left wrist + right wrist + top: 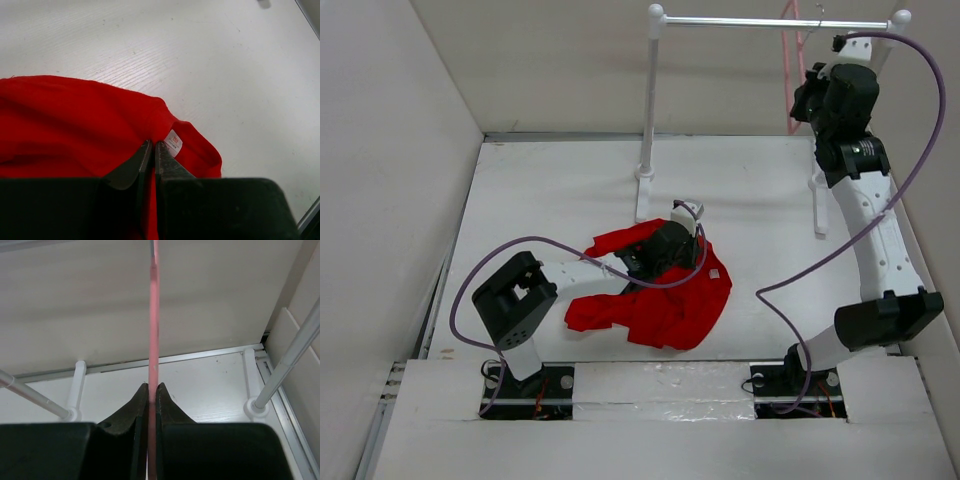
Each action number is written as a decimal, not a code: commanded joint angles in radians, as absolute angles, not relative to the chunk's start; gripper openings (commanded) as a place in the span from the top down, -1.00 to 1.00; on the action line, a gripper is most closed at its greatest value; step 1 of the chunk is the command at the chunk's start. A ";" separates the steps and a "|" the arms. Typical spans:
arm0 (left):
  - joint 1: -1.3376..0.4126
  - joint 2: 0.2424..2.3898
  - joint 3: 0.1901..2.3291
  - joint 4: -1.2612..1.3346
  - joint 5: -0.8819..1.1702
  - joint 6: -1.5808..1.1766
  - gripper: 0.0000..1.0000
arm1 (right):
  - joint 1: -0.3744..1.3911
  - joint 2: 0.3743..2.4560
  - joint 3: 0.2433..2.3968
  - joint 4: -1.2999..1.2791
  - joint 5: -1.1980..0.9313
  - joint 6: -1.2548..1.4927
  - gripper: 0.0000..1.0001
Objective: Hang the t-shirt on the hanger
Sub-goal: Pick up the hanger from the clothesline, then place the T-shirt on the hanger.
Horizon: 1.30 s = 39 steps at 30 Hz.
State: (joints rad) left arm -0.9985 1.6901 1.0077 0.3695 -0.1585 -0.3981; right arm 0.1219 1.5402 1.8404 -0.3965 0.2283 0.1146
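Both grips set, unhooking next
The left tool [152, 145] pinches the t-shirt [75, 120] by its collar on the table [225, 60]; the right tool [152, 386] clamps the hanger [154, 315] on the rack [770, 21]. Lift straight up to unhook.

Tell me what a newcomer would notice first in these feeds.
The red t-shirt lies crumpled mid-table, the left gripper shut on its collar beside the white tag. At the far right, the right gripper clamps the pale pink hanger hanging from the white rack.
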 commanded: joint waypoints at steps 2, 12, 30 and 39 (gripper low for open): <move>-0.996 1.634 1.026 0.396 -0.172 -0.396 1.00 | 0.077 1.407 1.767 -0.270 0.158 0.164 1.00; -0.976 1.689 1.117 0.370 -0.170 -0.373 1.00 | 0.110 1.209 1.410 -0.167 0.120 0.287 1.00; -0.741 1.781 1.184 0.396 -0.057 -0.380 1.00 | 0.534 0.474 0.715 -0.532 0.028 0.724 1.00; -0.646 1.781 1.193 0.391 -0.006 -0.387 1.00 | 0.768 0.489 0.738 -0.630 0.186 0.778 1.00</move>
